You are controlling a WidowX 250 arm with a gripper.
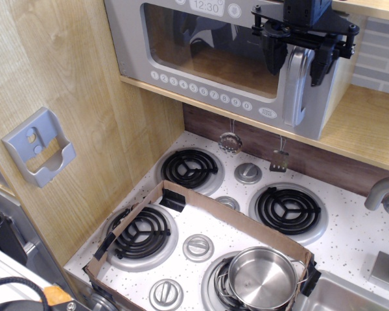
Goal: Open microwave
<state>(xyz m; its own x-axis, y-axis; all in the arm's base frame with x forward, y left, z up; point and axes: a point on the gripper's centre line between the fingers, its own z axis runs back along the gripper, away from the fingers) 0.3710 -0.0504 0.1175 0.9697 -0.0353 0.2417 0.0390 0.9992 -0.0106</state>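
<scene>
Steel pot point(262, 276) on front right burner point(228, 283); cardboard tray point(201, 208) across stovetop point(363, 233); grey wall holder point(39, 147) left.

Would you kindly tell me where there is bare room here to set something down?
The wooden shelf right of the microwave is bare. So is the speckled counter between the back-right burner and the faucet. The front is crowded by the cardboard frame and pot.

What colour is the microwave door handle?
Silver, like the grey microwave; the handle shows in the only view.
</scene>
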